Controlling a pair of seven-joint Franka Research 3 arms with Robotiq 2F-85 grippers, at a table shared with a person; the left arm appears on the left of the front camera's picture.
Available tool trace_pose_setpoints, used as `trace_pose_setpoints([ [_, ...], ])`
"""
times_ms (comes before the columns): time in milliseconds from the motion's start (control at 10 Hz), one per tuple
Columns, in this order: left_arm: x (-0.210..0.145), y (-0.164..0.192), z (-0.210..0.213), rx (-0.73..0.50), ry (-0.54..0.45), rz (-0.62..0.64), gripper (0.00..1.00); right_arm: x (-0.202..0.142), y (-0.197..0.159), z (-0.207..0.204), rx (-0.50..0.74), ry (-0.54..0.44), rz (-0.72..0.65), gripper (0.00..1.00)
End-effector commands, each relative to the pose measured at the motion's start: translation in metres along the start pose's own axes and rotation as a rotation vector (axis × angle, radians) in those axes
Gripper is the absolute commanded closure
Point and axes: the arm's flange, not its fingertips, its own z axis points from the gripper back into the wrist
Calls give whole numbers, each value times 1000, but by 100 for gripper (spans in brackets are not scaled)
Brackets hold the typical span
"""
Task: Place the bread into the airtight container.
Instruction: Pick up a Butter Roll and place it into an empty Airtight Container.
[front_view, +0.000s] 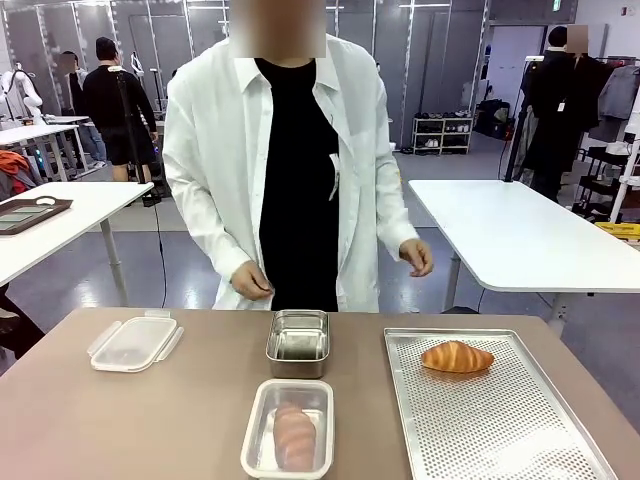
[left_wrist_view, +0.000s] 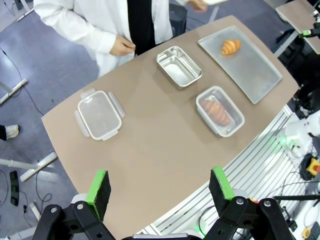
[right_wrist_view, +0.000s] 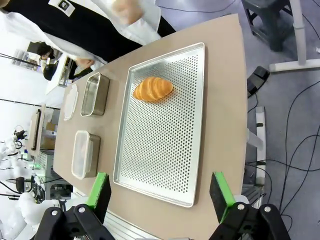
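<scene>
Croissant (front_view: 457, 357) untouched on perforated tray (front_view: 500, 430); left gripper (left_wrist_view: 160, 175) and right gripper (right_wrist_view: 160, 177) both gape empty, so pickup pending, right gripper must descend and close on it.

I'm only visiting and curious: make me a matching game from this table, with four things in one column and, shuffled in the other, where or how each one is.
Things
1. croissant
2. plastic lid with clip flaps
3. steel container mid-table
4. container nearest the robot

Places and states
A. empty
B. lies on the perforated tray
C. holds a pinkish bread roll
D. lies flat on the table, at the robot's left

Pairs: 1-B, 2-D, 3-A, 4-C
</scene>
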Motion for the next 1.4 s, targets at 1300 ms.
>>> trace_pose_setpoints([
  [1300,1,0,1,-6,1,-17,0,-15,180,-145,-339,447,917,0],
])
